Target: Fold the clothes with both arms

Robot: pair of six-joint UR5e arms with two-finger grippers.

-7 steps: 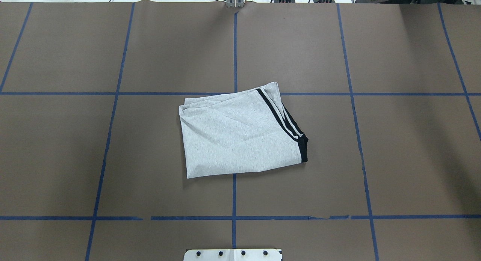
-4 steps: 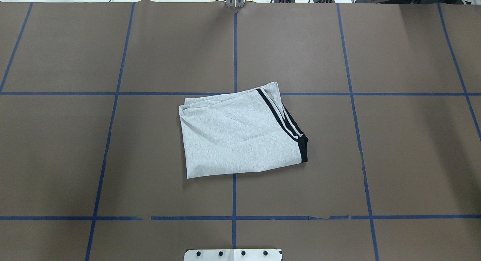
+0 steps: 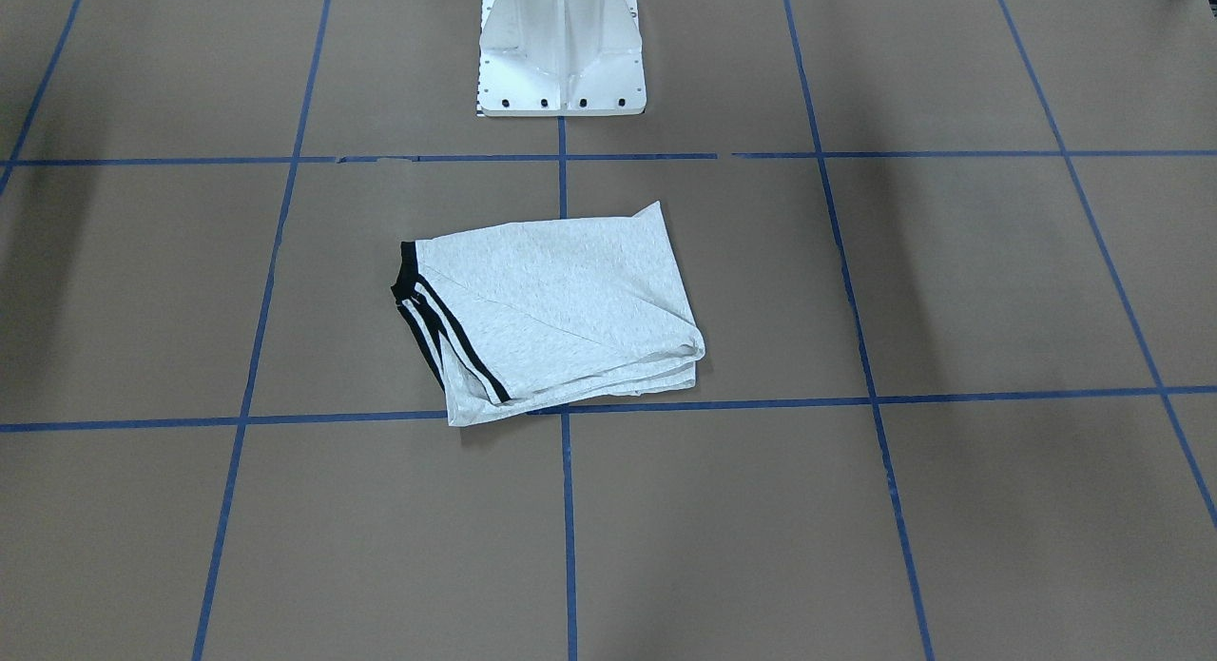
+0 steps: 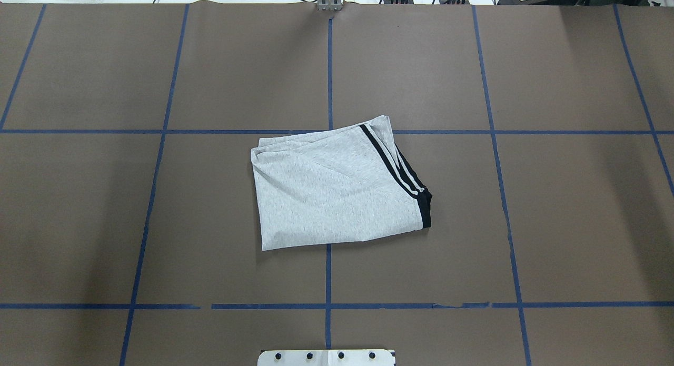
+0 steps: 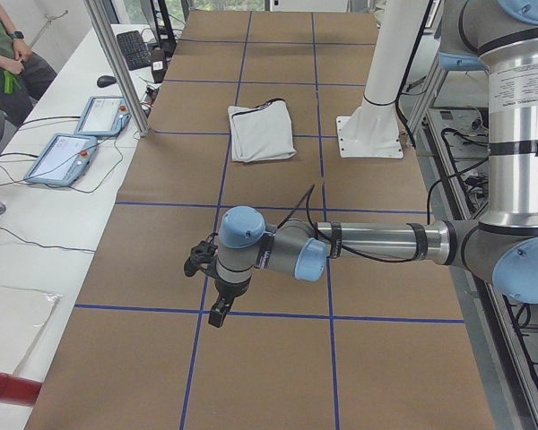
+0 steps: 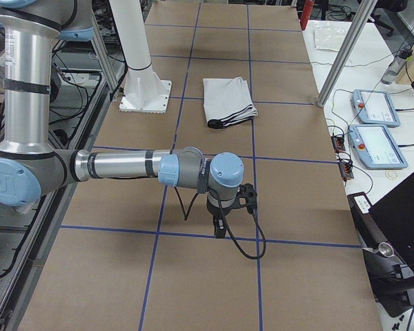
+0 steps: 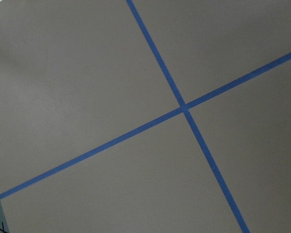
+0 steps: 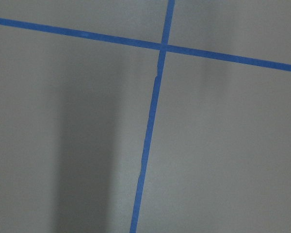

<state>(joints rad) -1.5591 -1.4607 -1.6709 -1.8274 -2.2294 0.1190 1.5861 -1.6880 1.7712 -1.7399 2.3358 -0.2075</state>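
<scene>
1. The left gripper (image 5: 217,313) hangs with its fingers pointing down, well above the brown paper-covered table (image 4: 237,66) and beside a blue tape line (image 5: 197,345). It shows only from the table's end, so I cannot tell whether its fingers are spread or pressed together.
2. Behind it the left arm (image 5: 368,242) runs level over the table. It bends at an elbow by the robot's side, where the next link stands upright.
3. The T-shirt (image 5: 262,134) lies well apart from this gripper, farther along the table and just beside the white pedestal (image 5: 377,116).
4. The right gripper (image 6: 219,227) also points down, well above the paper near a tape line. Again I cannot tell whether its fingers are apart or together.
5. The right arm (image 6: 117,165) reaches out level from an upright link at the table's edge.
6. The T-shirt is well apart from this gripper too, beyond it towards the table's middle.
7. The shirt is folded into a rough square packet and lies flat across the centre tape line. Its black double stripes (image 4: 395,166) run along the edge nearest the right gripper, and its stacked folds face the left gripper's end.
8. Both wrist views show only brown paper and crossing tape.
9. Past the table stands a white bench with two tablets (image 6: 376,107), and a person (image 5: 4,54) is at its far end.
</scene>
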